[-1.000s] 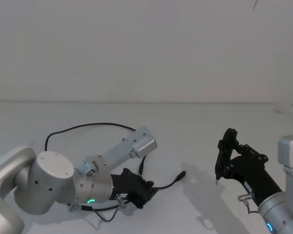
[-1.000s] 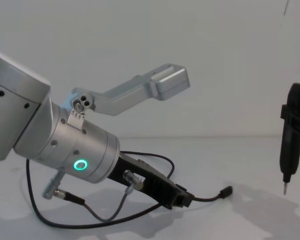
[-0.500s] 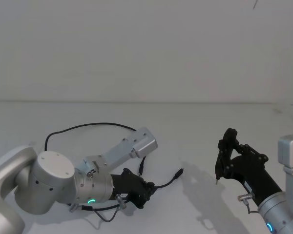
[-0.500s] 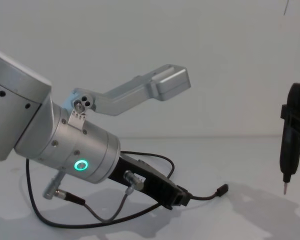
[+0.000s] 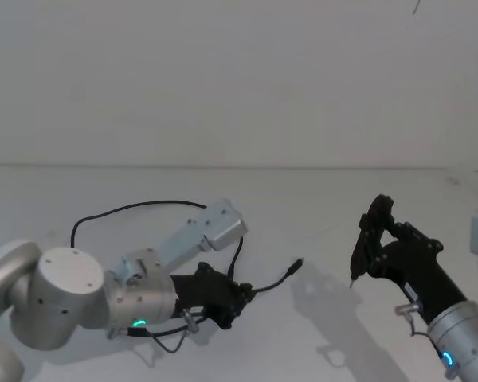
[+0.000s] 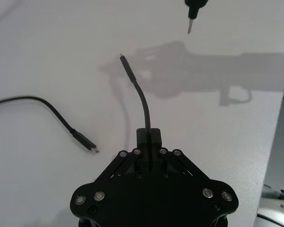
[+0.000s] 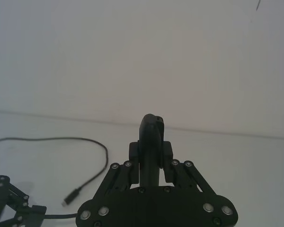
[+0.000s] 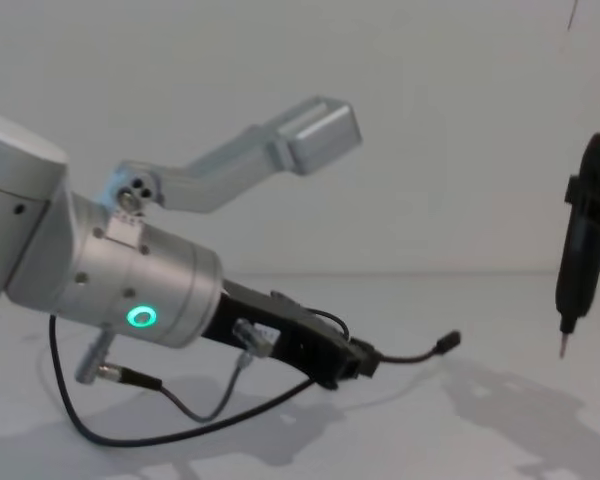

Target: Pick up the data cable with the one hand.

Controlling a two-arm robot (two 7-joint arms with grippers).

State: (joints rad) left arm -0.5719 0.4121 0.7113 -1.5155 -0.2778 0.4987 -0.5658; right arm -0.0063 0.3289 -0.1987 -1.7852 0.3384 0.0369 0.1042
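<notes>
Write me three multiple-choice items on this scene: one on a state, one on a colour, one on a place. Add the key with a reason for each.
1. The left gripper is:
A. open
B. shut on the data cable
C. shut on nothing

2. The data cable is:
A. black
B. white
C. red

3. The screwdriver is:
A. in the left gripper
B. in the right gripper
C. laid across the data cable

Key:
1 B: in the left wrist view the cord runs out from between the closed fingers, with one plug just beyond.
2 A: the cord is black along its whole length.
3 B: the right wrist view has it clamped between that gripper's fingers.
</notes>
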